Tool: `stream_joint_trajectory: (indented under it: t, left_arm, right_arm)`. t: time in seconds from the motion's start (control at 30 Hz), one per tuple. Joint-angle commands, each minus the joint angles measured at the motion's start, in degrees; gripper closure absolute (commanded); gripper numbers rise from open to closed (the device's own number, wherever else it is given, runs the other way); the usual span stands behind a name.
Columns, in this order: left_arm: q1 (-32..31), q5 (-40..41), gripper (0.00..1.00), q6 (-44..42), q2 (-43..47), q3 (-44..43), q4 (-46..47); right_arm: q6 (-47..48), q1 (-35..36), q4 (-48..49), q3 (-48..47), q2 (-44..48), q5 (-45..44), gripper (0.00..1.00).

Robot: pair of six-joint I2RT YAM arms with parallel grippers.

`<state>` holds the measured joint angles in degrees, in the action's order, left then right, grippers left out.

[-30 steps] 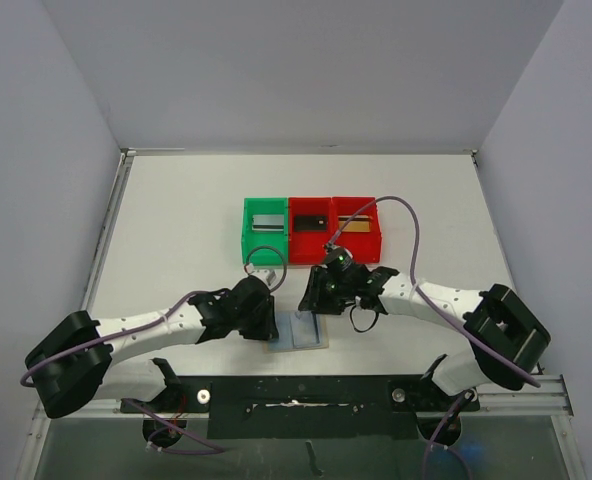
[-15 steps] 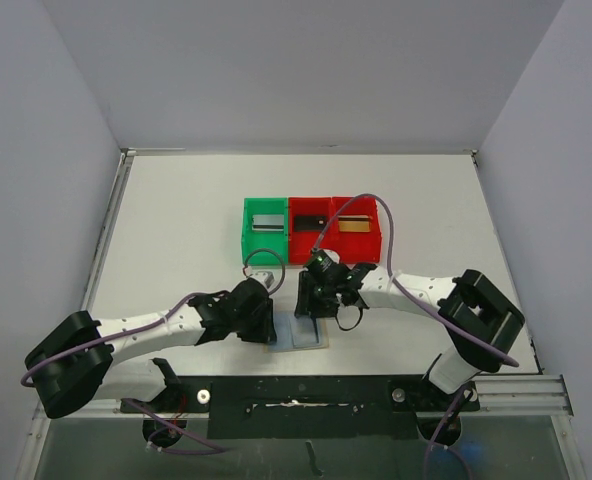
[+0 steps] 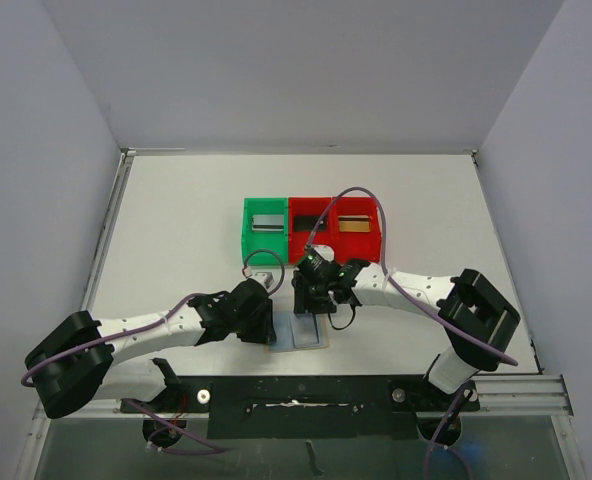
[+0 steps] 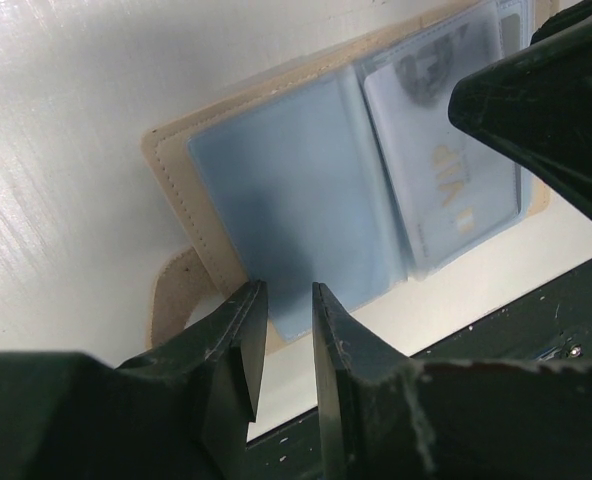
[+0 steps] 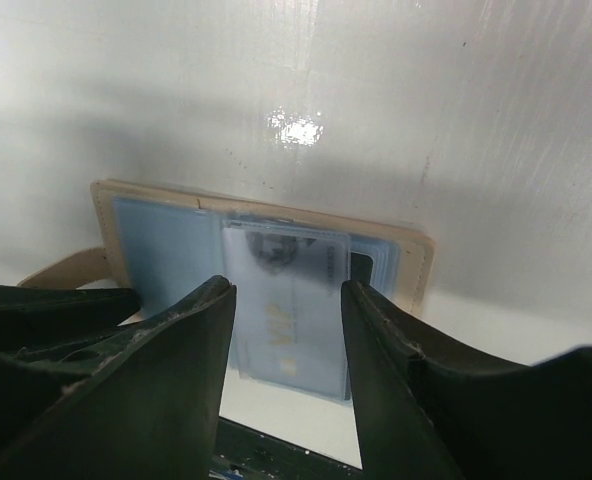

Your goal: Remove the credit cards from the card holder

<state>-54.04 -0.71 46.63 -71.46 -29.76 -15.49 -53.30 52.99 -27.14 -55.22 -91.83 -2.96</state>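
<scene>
The card holder [image 3: 304, 334] lies open near the table's front edge, tan outside with light-blue pockets [image 4: 296, 190]. A pale credit card with gold lettering [image 5: 288, 305] sits in its clear right-hand sleeve, and a dark edge [image 5: 362, 268] shows behind it. My right gripper [image 5: 284, 325] hangs open just above, its fingers either side of that card without touching it. My left gripper [image 4: 286, 297] is narrowly open, its tips at the near edge of the left leaf, nothing pinched. Three more credit cards lie in the bins: silver [image 3: 268, 222], black [image 3: 312, 222] and gold [image 3: 354, 225].
A green bin [image 3: 248, 232] and two red bins [image 3: 298, 240] [image 3: 378, 238] stand in a row behind the holder. The black base rail [image 3: 306, 395] runs right in front of it. Purple cables loop over both arms.
My right gripper has turned in place over the holder's right half, and its jaws have widened. The left arm and the holder have stayed put.
</scene>
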Motion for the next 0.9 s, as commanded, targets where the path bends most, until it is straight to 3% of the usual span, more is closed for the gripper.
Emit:
stream_joint_trajectory:
  t: [0.0,0.4,0.67,0.87]
  left_arm:
    - [-0.19,-0.04,0.77,0.5,0.53,0.22,1.16]
    - [-0.23,-0.23,0.77,0.47,0.58,0.31,1.61]
    - [-0.19,-0.37,0.77,0.48,0.01,0.31,2.25]
    - [-0.19,-0.43,0.77,0.48,-0.09,0.14,2.39]
  right_arm:
    - [0.84,0.61,-0.99,-2.22,0.69,-2.64,0.53]
    - [1.69,1.04,-0.09,-2.79,-4.38,0.23,0.53]
    - [2.92,1.39,1.92,-3.36,-3.13,2.82,0.67]
    - [2.08,1.34,4.18,-2.35,0.43,3.77,0.69]
